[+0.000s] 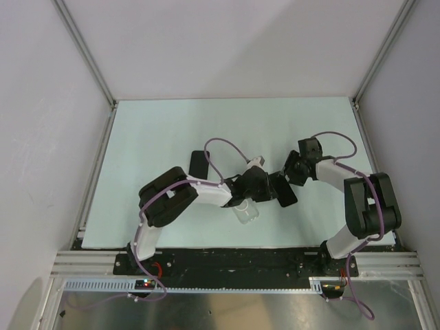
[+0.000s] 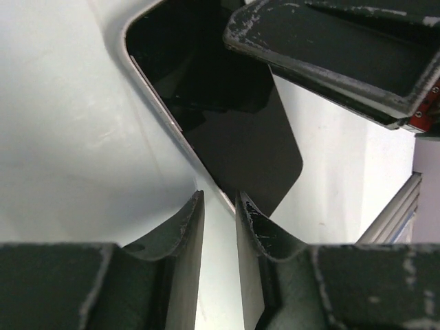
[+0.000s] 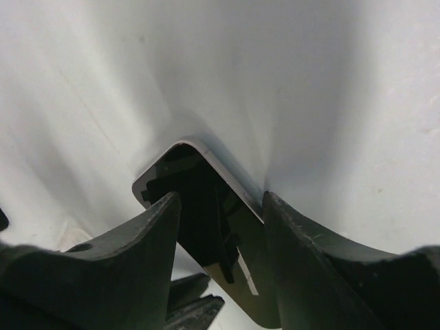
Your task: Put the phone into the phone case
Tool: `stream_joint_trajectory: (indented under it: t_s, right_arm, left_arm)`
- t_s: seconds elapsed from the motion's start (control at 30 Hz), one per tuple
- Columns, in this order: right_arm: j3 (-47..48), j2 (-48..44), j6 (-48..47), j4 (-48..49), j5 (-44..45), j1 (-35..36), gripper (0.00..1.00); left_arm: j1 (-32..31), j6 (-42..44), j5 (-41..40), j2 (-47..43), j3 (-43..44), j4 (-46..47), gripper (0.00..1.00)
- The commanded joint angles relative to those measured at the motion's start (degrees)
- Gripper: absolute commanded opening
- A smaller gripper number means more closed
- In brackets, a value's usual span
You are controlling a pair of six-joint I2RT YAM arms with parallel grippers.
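Observation:
The black phone (image 1: 283,191) with a silver rim lies on the pale table between my two grippers. It also shows in the left wrist view (image 2: 234,130) and the right wrist view (image 3: 220,234). A clear phone case (image 1: 246,212) lies on the table, partly hidden under my left wrist. My left gripper (image 1: 267,188) (image 2: 220,196) has its tips at the phone's near corner, with a narrow gap and the silver rim between them. My right gripper (image 1: 289,176) (image 3: 221,198) is open over the phone's other end. One of its fingertips (image 3: 271,203) is against the silver rim, the other over the screen.
A flat black rectangle (image 1: 199,163) lies on the table (image 1: 172,130) just beyond my left forearm. The aluminium rail (image 2: 395,210) runs along the near edge. White walls and frame posts (image 1: 89,62) close in the sides and back.

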Motion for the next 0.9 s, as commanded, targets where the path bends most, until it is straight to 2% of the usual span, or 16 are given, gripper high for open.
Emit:
stream_joint_trajectory:
  t_s: [0.0,0.23,0.37,0.57,0.87]
  right_arm:
    - [-1.0,-2.2,-2.7,-6.4,-1.7,1.8,0.60]
    - [-3.3,-5.3,-7.8,-5.6,-4.6,2.6,0.83]
    - [-3.9,-5.7,-10.0,-5.2,-3.4,4.8,0.94]
    - [-3.8,-4.8,-11.4,-5.1,-2.2,8.5,0.98]
    - [-0.2,-0.4,-9.7,-10.0,6.5,17.3,0.97]
  left_arm:
    - [0.1,2.2,-4.3,-6.6,-3.0,-0.9,0.30]
    - [2.2,5.5,-4.8,-14.9,-8.3,-1.0,0.31]
    - [3.5,6.6,-4.4,-20.6,-11.4,-1.2,0.32]
    - [6.0,7.3,-3.9,-29.0,-16.6,-1.9,0.34]
    - [12.4,7.3,-4.1,-41.4,-26.4,-3.4,0.35]
